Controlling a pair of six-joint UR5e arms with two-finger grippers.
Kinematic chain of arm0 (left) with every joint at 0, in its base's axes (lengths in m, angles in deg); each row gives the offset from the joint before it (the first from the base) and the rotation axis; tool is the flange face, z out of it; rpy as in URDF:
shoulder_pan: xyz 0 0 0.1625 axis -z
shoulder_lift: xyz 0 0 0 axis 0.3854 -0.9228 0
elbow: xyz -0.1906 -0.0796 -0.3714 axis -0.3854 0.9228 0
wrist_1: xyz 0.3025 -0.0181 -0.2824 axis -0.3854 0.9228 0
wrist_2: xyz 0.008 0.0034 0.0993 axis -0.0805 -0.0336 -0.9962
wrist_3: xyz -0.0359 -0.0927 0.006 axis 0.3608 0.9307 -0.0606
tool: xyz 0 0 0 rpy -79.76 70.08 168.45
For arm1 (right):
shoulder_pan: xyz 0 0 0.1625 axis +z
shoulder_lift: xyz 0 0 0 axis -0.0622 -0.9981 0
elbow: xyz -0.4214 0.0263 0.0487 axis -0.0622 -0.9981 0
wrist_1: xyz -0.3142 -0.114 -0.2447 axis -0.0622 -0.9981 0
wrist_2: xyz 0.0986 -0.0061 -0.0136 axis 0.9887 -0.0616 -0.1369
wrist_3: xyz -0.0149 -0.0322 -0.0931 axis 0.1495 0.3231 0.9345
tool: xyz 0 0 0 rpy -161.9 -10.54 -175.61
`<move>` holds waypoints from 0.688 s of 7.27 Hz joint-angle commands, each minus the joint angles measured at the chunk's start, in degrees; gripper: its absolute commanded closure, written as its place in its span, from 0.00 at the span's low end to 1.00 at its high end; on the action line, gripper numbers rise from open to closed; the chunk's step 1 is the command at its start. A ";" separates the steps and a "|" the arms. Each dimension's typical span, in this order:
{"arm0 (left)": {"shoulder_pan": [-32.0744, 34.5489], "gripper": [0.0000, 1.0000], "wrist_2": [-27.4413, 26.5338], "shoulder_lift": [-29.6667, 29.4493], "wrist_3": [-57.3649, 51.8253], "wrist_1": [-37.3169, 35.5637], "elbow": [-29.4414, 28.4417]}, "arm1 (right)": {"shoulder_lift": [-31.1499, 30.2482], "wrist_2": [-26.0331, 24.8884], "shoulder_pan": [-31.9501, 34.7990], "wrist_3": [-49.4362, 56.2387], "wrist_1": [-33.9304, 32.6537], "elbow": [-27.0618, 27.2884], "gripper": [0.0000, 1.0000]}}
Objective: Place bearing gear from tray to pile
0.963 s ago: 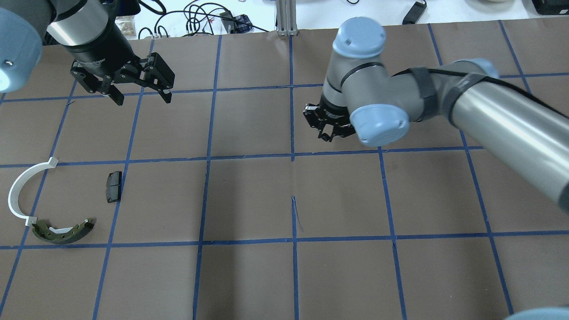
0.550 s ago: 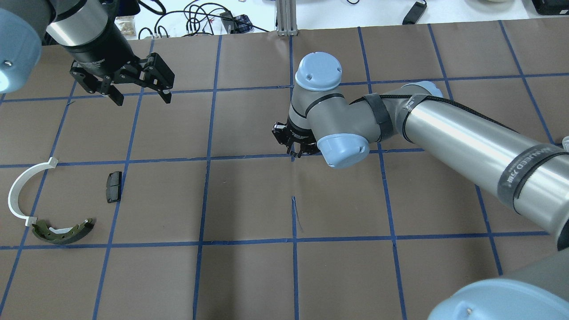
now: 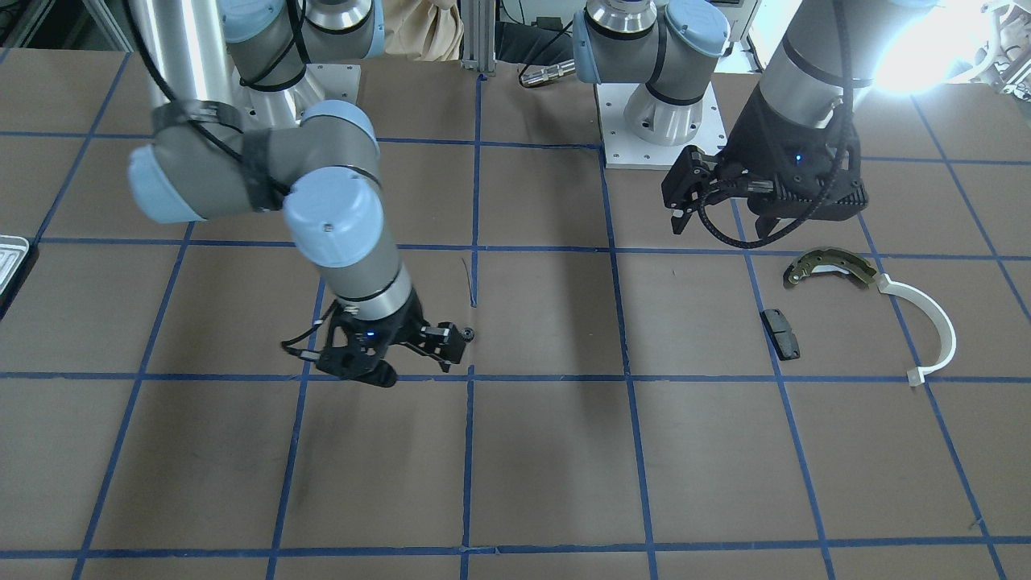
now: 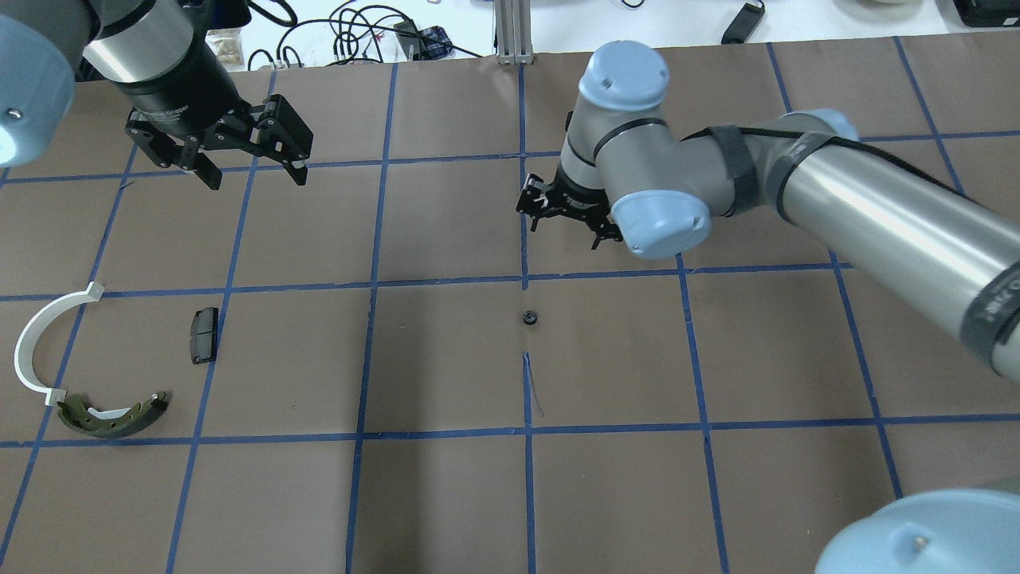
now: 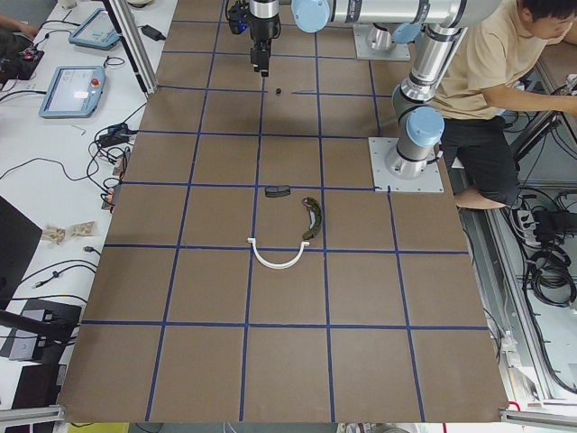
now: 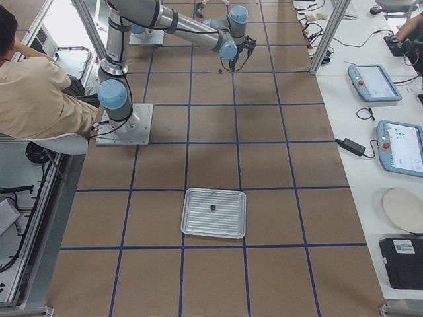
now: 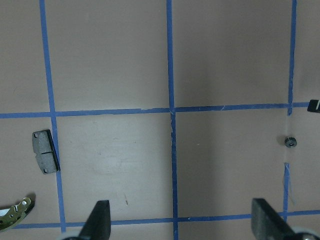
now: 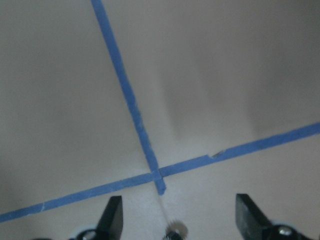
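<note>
The bearing gear (image 4: 527, 319), a small black ring, lies alone on the brown table near its middle; it also shows in the front view (image 3: 468, 333) and the left wrist view (image 7: 289, 142). My right gripper (image 4: 566, 231) is open and empty, raised just beyond the gear. My left gripper (image 4: 256, 177) is open and empty at the far left. The pile lies at the left: olive brake shoe (image 4: 111, 414), white arc (image 4: 36, 343), black pad (image 4: 204, 335). The silver tray (image 6: 192, 224) sits far off on the robot's right, with a small dark part (image 6: 213, 207) in it.
Blue tape lines grid the table. An operator (image 5: 487, 63) sits beside the robot bases. Cables (image 4: 351, 32) and tablets (image 6: 373, 82) lie on the white benches past the table's edge.
My right gripper came down to the table's middle, opened and let the gear go, then drew back up and away. The gear now lies on the table. The left arm has not moved.
</note>
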 commanded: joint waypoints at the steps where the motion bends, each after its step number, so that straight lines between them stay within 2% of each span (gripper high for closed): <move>1: 0.16 0.00 2.42 -1.69 0.50 -1.91 -1.16 | -7.95 -0.58 -14.53 23.36 14.61 -0.95 0.00; 2: 1.73 0.00 6.18 -2.05 1.38 -2.98 -0.39 | -10.50 -2.06 -23.05 35.64 18.15 -0.86 0.01; 3: 5.40 0.00 6.40 -4.84 5.21 -7.60 -0.21 | -11.14 -7.99 -31.75 46.64 21.84 -0.77 0.04; 4: 9.18 0.00 6.57 -9.13 10.65 -13.74 0.40 | -10.62 -8.84 -38.88 56.06 21.44 -0.77 0.04; 5: 14.61 0.00 5.62 -12.83 12.96 -15.28 0.58 | -8.88 -10.58 -45.13 64.16 18.91 -0.85 0.04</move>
